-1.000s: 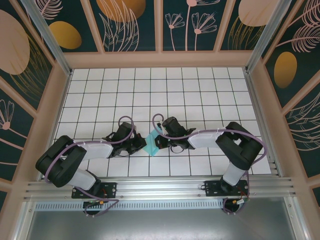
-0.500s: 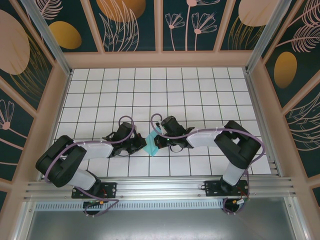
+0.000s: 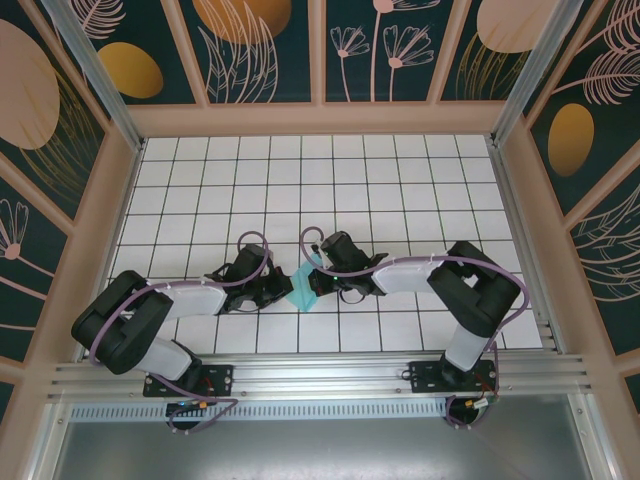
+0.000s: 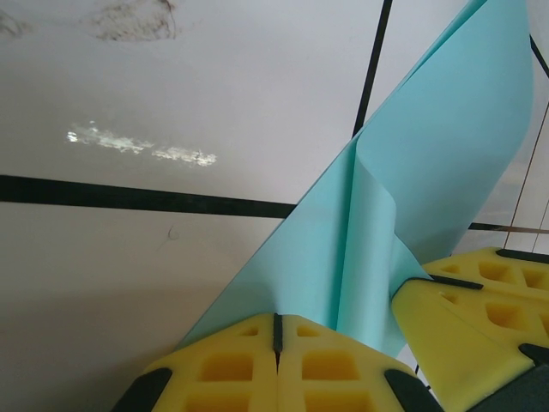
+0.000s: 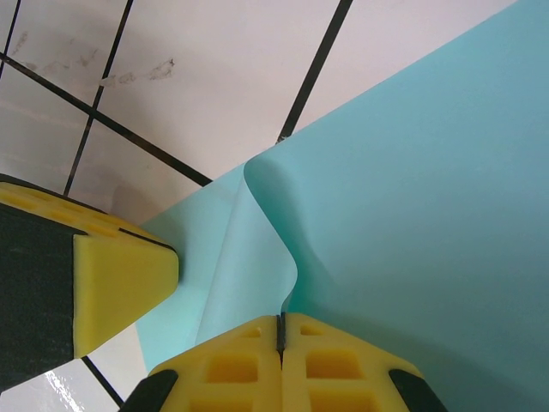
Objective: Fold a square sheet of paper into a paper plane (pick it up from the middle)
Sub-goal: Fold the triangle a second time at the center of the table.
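Your right gripper (image 3: 314,284) has edged slightly toward the left gripper (image 3: 284,291). Both stay pinched on the square sheet of paper (image 3: 303,297), bowed between them at the table's (image 3: 400,180) near middle, so the crease looks unfinished

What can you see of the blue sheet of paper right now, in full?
The square sheet of paper is thin, plain turquoise and smooth. It sits low over the white tiled table, between the two arms near the front. It is not flat: a soft fold runs up through its middle, and the layers bow apart. The left gripper and right gripper, both shut, pinch it from opposite sides, close together. Whether it touches the table cannot be told.
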Controlling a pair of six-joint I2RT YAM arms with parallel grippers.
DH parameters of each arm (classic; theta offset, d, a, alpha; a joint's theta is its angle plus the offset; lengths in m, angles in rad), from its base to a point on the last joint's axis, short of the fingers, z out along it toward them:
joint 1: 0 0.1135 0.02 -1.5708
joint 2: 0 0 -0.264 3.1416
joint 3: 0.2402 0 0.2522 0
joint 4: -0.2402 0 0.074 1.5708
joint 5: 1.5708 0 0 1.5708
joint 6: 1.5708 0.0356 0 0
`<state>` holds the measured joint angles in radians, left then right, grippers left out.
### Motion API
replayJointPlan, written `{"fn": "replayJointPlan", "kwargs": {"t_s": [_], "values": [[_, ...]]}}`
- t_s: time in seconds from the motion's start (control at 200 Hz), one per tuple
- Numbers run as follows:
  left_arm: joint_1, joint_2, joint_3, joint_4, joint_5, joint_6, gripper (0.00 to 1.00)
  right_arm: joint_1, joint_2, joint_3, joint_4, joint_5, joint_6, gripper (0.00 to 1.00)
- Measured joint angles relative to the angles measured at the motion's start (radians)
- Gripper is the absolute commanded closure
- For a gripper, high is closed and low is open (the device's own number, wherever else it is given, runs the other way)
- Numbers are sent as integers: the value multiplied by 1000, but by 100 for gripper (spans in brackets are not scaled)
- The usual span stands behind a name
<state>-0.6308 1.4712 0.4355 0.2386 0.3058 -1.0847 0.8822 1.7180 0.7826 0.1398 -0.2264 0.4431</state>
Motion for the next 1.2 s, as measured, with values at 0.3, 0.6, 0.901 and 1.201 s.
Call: {"fn": "replayJointPlan", "kwargs": {"t_s": [0.3, 0.6, 0.901, 1.201], "values": [[0, 0, 1, -1, -1, 0, 94, 0, 0, -27, 13, 1, 3, 100], [0, 5, 5, -5, 0, 4, 94, 0, -1, -31, 21, 2, 3, 100], [0, 5, 6, -5, 0, 5, 94, 3, -40, -52, 20, 20, 8, 100], [0, 5, 11, -13, 0, 8, 94, 16, -62, -59, 21, 25, 11, 100]]}}
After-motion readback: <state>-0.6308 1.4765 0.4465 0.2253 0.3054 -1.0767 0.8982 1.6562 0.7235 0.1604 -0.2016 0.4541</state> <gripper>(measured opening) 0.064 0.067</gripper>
